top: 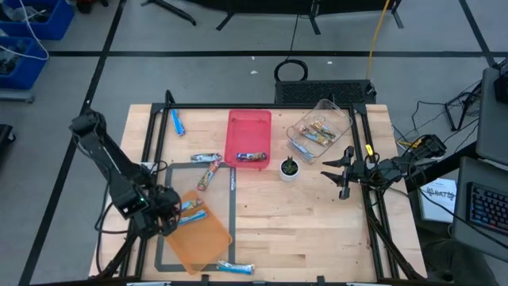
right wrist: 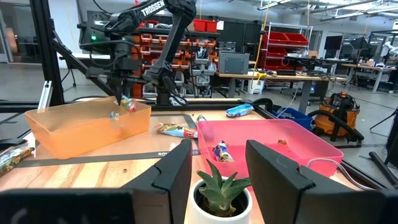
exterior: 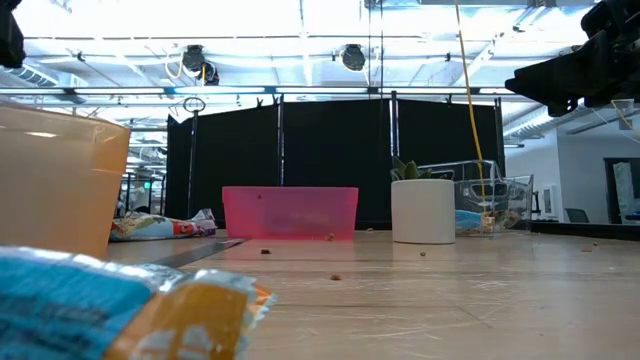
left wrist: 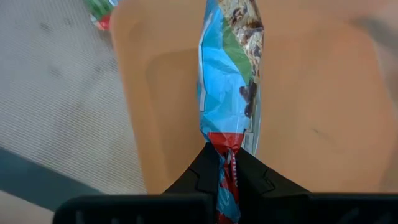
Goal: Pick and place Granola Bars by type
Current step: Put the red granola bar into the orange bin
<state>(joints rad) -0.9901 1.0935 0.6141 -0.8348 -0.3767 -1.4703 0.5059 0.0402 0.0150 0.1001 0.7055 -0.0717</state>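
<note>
Left gripper point(left wrist: 229, 163): I have it pinched tight on the end of a blue-wrapped bar point(left wrist: 229, 74), hanging over the orange bin point(top: 208, 230) at the lower left of the high view

Right gripper point(top: 343, 171): waits at the right of the high view, fingers partly apart, holding nothing, just beyond the potted plant point(top: 289, 168)

Progress: I judge the sort roughly half done, with this blue bar about to go into the orange bin

Orange bin count: I see two blue bars at it, counting the one I hold

Red bin point(top: 248, 137): one dark multicolour bar point(top: 252, 157)

Clear bin point(top: 320, 129): several tan bars; I cannot count them exactly

Loose on the surface point(top: 317, 230): four bars: a blue one point(top: 177, 121) upper left, two multicolour ones point(top: 208, 165) left of the red bin, a blue one point(top: 236, 268) at the bottom edge

Left to do: I reckon those four
</note>
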